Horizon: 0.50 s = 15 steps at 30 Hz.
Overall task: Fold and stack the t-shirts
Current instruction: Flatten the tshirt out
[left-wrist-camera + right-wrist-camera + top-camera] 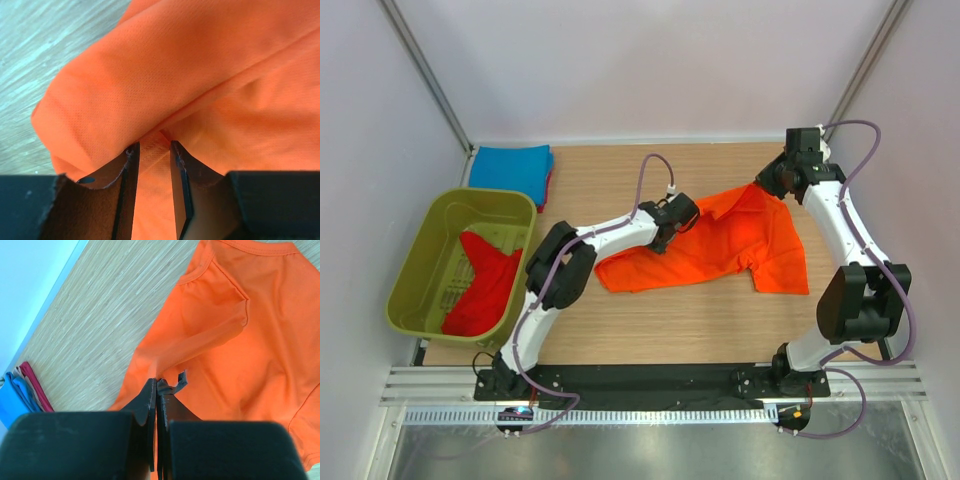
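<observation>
— What do we get from overhead that the wrist views miss?
— The whole orange t-shirt [720, 245]. It lies crumpled on the counter [650, 320] between the two claws. The left claw [678, 215] is at its upper edge and the right claw [770, 182] is at its far corner. Well apart from the left claw, on its outer side, we see a folded blue t-shirt [510, 165]. A red t-shirt [485, 285] is heaped in the tub [415, 255].
— And close up?
— At the left wrist, the jaws stand a little apart. A fold of orange cloth fills the gap but is not gripped yet. At the right wrist, the jaws are pressed together with the shirt's edge pinched at their tips. A sleeve and the ribbed collar lie ahead of that claw.
— What stays unclear to us?
— From overhead, each wrist hides its own jaws. The left wrist view sits so near that we see little but cloth.
— How does the shirt look?
— Bright orange, with a fine dotted weave, creased and bunched toward the left claw.
</observation>
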### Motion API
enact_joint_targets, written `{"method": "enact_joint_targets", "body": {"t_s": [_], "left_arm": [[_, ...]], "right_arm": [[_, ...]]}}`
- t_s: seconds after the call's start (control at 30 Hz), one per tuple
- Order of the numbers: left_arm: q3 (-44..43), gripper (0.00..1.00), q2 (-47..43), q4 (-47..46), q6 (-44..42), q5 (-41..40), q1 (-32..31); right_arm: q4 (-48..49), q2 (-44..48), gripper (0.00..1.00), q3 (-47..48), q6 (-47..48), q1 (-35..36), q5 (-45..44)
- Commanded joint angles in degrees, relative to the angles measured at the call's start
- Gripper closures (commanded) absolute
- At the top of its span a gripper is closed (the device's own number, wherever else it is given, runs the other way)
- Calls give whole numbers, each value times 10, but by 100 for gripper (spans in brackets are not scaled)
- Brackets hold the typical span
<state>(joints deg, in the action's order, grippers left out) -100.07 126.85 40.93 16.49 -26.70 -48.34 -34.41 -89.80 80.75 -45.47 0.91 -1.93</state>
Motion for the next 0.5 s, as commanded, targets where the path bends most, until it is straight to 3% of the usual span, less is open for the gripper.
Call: {"method": "enact_joint_targets", "body": {"t_s": [0.0, 0.33, 0.4, 0.47], "left_arm": [[-14, 68, 13, 12, 24, -1, 11], [-1, 70, 15, -8, 18, 20, 18], [3, 87, 9, -8, 17, 20, 18], [4, 94, -4, -3, 18, 19, 18]], "right_arm": [[15, 6, 99, 6, 1, -2, 1], [15, 7, 99, 5, 2, -2, 0], [15, 9, 99, 2, 3, -2, -2], [15, 9, 99, 2, 4, -2, -4]]}}
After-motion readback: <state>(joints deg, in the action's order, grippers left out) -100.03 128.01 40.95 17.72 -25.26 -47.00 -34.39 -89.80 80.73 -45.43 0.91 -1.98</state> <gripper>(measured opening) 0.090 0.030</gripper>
